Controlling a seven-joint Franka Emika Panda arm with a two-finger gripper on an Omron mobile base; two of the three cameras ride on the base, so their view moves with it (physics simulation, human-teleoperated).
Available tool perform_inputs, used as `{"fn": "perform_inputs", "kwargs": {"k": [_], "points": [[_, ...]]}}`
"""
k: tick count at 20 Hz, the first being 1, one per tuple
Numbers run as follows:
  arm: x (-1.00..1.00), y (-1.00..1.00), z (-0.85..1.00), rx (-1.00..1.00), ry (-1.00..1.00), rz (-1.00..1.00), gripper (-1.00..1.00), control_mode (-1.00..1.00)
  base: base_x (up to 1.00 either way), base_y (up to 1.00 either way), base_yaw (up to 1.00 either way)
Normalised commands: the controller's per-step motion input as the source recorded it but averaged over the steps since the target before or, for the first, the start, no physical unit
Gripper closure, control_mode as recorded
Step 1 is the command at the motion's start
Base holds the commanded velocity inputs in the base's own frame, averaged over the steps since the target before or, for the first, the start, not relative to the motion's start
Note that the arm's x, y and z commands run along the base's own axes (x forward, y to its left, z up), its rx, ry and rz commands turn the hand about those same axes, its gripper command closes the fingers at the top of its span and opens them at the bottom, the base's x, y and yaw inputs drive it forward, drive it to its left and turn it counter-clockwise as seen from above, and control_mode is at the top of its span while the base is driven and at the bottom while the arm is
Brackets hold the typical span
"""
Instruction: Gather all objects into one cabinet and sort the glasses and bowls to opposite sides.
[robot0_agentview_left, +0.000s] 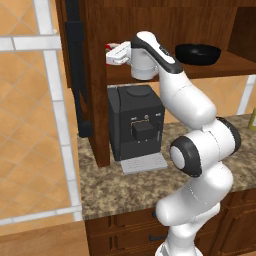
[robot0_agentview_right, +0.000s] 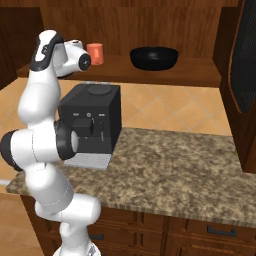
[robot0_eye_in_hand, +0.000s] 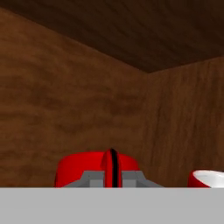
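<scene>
My gripper (robot0_eye_in_hand: 113, 169) is shut on the handle of a small red cup (robot0_eye_in_hand: 83, 168), deep in the left end of the dark wooden cabinet (robot0_agentview_left: 95, 90). In the left base view the hand (robot0_agentview_left: 119, 53) reaches over the shelf board, and a bit of red cup (robot0_agentview_left: 107, 47) shows at its tip. A second red cup (robot0_eye_in_hand: 209, 177) with a pale inside stands just to the right in the hand view. In the right base view, a reddish cup (robot0_agentview_right: 95, 53) stands on the shelf beside the hand. The wide black bowl (robot0_agentview_left: 198, 54) (robot0_agentview_right: 154, 58) rests further right on the same shelf.
A black coffee machine (robot0_agentview_left: 136, 122) stands on the granite counter (robot0_agentview_right: 175, 165) under the shelf. The cabinet door with its long black handle (robot0_agentview_left: 77, 75) hangs open at the left. Another open door (robot0_agentview_right: 246, 55) hangs at the right.
</scene>
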Motion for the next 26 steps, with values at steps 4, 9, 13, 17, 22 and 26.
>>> {"fn": "perform_inputs", "kwargs": {"k": [4,9,13,17,22,26], "points": [[-0.10,-0.07,-0.22,-0.05,0.01,0.00,1.00,-1.00,0.00,0.00,0.00],[-0.16,-0.23,-0.19,-0.04,0.03,0.00,1.00,-1.00,0.00,0.00,0.00],[-0.20,-0.21,-0.10,-0.02,0.02,0.00,1.00,-1.00,0.00,0.00,0.00],[-0.08,0.00,0.00,-0.02,0.00,-0.02,1.00,-1.00,0.00,0.00,0.00],[-0.12,0.00,-0.07,-0.03,0.03,-0.05,1.00,-1.00,0.00,0.00,0.00],[-0.14,0.00,-0.15,-0.02,0.05,-0.05,1.00,-1.00,0.00,0.00,0.00]]}}
